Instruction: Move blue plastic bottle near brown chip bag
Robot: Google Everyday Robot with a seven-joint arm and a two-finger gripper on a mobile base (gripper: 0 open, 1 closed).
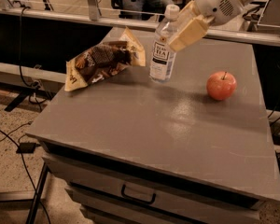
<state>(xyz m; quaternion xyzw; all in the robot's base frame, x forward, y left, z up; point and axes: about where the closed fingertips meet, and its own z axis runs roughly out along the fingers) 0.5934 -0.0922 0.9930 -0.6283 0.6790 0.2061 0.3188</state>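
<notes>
The blue plastic bottle, clear with a white cap and a dark label, stands slightly tilted at the back middle of the grey table. Its base is at or just above the surface. My gripper, with cream-coloured fingers, comes in from the upper right and is shut on the bottle's shoulder just below the cap. The brown chip bag, wrinkly with tan-yellow edges, lies on the table just left of the bottle, with a small gap between them.
A red apple sits on the table to the right of the bottle. The table has a drawer with a dark handle at the front. Cables run over the floor at left. A railing runs behind the table.
</notes>
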